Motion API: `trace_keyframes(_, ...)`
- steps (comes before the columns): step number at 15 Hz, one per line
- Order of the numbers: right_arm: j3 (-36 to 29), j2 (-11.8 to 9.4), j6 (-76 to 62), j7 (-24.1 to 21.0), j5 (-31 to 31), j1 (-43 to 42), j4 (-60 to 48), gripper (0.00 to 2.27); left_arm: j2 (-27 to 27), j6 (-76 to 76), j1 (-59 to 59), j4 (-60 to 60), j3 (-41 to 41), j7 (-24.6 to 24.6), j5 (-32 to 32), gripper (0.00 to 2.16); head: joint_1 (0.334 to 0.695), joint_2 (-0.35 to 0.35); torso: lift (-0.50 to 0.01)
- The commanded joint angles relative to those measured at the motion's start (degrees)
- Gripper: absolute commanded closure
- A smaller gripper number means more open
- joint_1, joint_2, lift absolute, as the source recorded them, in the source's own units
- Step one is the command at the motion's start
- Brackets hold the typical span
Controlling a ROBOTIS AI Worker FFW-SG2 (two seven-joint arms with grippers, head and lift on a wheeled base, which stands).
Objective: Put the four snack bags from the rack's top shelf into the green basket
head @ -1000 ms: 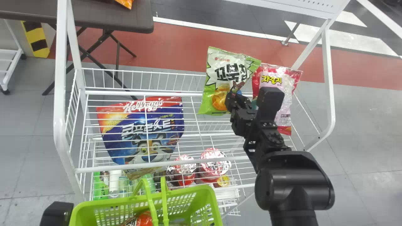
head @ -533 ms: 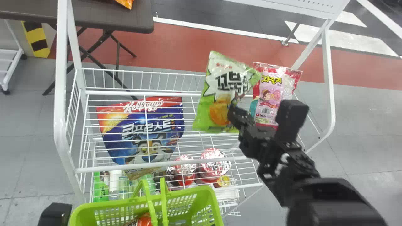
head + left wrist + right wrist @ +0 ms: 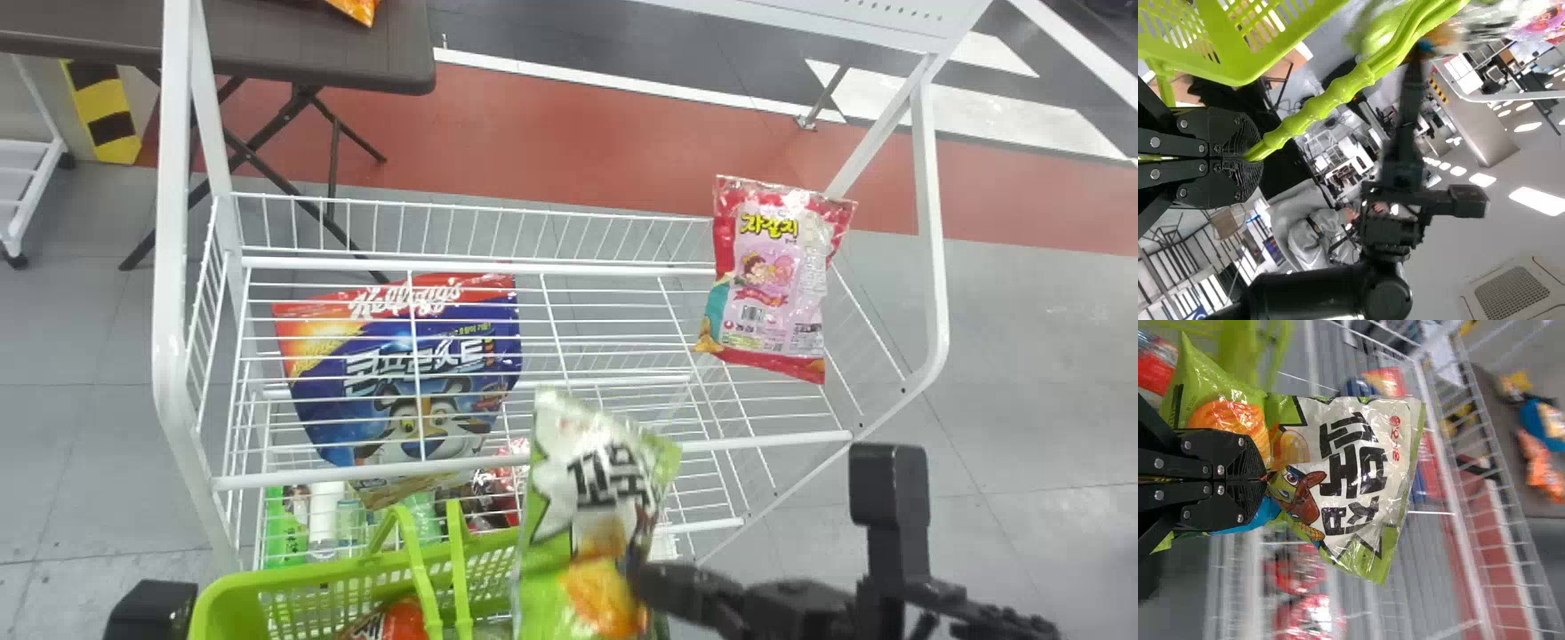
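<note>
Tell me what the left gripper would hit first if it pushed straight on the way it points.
Past the basket handle it holds, the left gripper would likely meet the right arm, which seems to cross its line in the left wrist view; depth is unclear.

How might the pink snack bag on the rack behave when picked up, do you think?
The pink bag would probably feel light and give when squeezed, being a film pouch. Its glossy surface might slip a little, and its thin top edge could fold.

Right arm (image 3: 893, 551): matte black, blocky
Finger pads (image 3: 1241, 137): black, finely ridged
Linkage screws (image 3: 1159, 463): round, silvery
</note>
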Motion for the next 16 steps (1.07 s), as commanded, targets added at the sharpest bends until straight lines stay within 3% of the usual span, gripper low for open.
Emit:
trace_keyframes(1,-2.28,-0.03,3.81,2.57,-0.28,0.11,-1.28,2.22,-0.12,-0.19,-0.1,0.02,-0.27,-0.01,-0.09,1.53,0.695,-0.35,0.0)
trace_keyframes(3,-1.49,-0.29,3.81,5.2,-0.19,0.64,-2.15,2.22,-0.12,-0.19,-0.19,0.02,-0.36,0.07,-0.18,1.53,0.695,-0.35,0.0)
trace_keyframes(6,5.37,-2.05,3.81,5.29,2.27,3.8,-0.48,2.22,-0.12,-0.19,-0.28,0.11,-0.27,-0.01,-0.18,1.53,0.695,-0.35,0.0)
trace_keyframes(11,17.32,-5.83,3.81,2.57,10.62,4.07,5.76,2.22,-0.12,-0.19,-0.28,-0.07,-0.36,-0.19,-0.09,1.53,0.695,-0.35,0.0)
trace_keyframes(13,19.96,-6.18,3.81,0.72,13.43,2.57,8.39,2.21,-0.12,-0.19,-0.37,-0.16,-0.62,-0.28,-0.09,1.53,0.695,-0.35,0.0)
trace_keyframes(14,20.92,-6.36,3.81,-0.33,14.67,2.22,9.54,2.04,-0.12,-0.19,-0.37,-0.16,-0.62,-0.37,-0.09,1.53,0.695,-0.35,0.0)
trace_keyframes(15,20.84,-6.36,3.81,-0.42,14.49,2.13,11.03,1.41,-0.12,-0.19,-0.37,-0.16,-0.71,-0.37,-0.09,1.53,0.695,-0.35,0.0)
trace_keyframes(16,20.57,-6.27,3.81,-0.33,14.23,2.05,11.21,0.3,-0.12,-0.19,-0.37,-0.16,-0.71,-0.45,-0.18,1.53,0.695,-0.35,0.0)
